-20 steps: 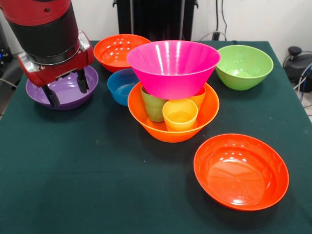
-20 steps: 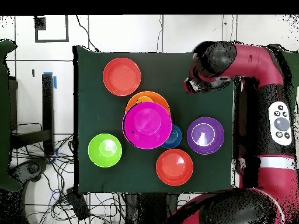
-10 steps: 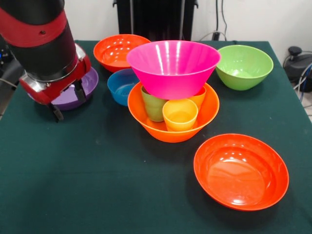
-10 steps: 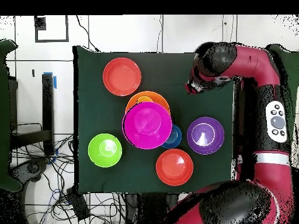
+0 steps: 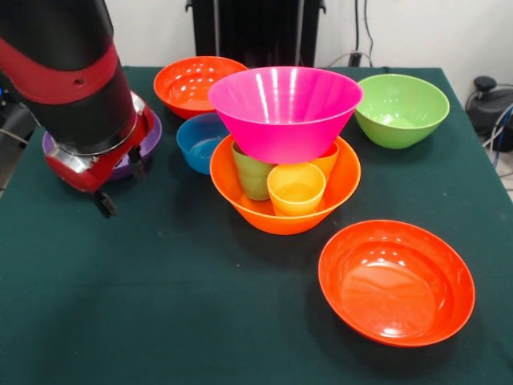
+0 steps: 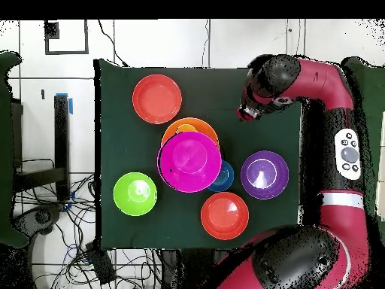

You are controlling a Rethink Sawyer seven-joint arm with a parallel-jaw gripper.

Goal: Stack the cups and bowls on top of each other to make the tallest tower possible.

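Observation:
The tower stands mid-table. Its base is the large light orange bowl point(image 5: 282, 215), which holds the green cup point(image 5: 252, 175), the yellow cup point(image 5: 296, 190) and the orange cup point(image 5: 326, 160). The pink bowl point(image 5: 284, 108) rests on the cups' rims. From above, the pink bowl point(image 6: 189, 160) hides most of the cups and most of the light orange bowl point(image 6: 192, 123). My gripper point(image 5: 120, 185) hangs open and empty over the cloth at the left, in front of the purple bowl point(image 5: 147, 136), which the arm partly hides. The overhead view places the gripper point(image 6: 247, 114) clear of the purple bowl point(image 6: 264, 174).
A small blue bowl point(image 5: 199, 140) sits against the tower's left side. One red-orange bowl point(image 5: 192, 84) stands at the back, another point(image 5: 395, 281) at the front right. The lime green bowl point(image 5: 401, 108) is at the back right. All rest on a dark green cloth point(image 5: 184, 305).
My arm has moved down in front of the purple bowl, hiding more of that bowl. The bowls and cups have not moved.

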